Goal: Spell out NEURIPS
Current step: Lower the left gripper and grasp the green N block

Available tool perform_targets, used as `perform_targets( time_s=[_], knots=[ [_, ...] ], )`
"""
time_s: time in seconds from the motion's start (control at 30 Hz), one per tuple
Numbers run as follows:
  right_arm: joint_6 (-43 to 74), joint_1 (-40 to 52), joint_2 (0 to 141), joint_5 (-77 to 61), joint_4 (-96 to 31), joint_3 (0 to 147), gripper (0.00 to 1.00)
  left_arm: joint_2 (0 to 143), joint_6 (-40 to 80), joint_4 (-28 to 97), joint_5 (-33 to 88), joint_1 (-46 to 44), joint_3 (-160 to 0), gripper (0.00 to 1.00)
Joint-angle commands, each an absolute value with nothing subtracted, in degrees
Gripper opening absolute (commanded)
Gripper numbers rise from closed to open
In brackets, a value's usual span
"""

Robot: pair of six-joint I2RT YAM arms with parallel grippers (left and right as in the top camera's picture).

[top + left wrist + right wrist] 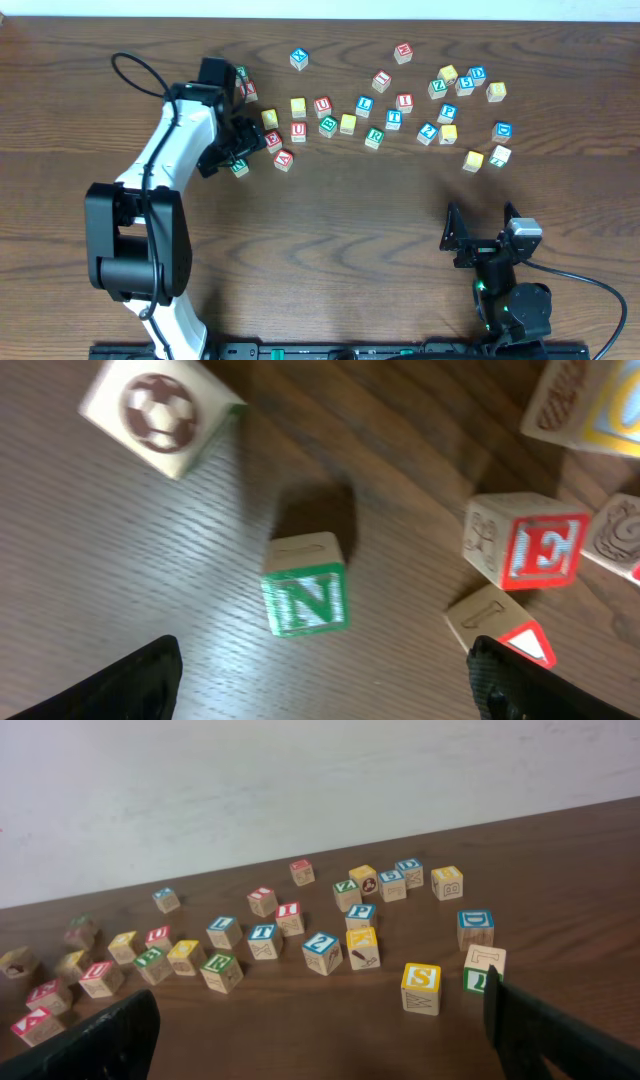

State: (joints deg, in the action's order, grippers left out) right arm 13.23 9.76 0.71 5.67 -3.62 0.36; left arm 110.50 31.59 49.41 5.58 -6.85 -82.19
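Wooden, probably light and rigid, the green N cube [305, 597] is sitting on the worktop [120, 570] just ahead of the gaping, empty left end effector [325, 685], inviting a pinch across opposite faces.

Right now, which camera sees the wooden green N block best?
The left wrist view: the small wooden cube with the green N sits close and centred, letter readable. Overhead it is only a tiny green-edged cube, letter unreadable. The right wrist view is too distant to pick it out.
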Motion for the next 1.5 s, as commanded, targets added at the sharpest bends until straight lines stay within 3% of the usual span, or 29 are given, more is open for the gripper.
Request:
perform_targets(
  time_s=[0.0,1.47],
  knots=[
    [13.87,9.58,0.43,5.43,-3.86,0.32,0.99,111.28,33.93,48.99,1.76,-8.14,-81.21,0.9],
    [13.87,9.58,0.43,5.43,-3.86,0.32,0.99,115.59,36.1,43.86,-0.03,-8.23,-76.71,0.9]
  ],
)
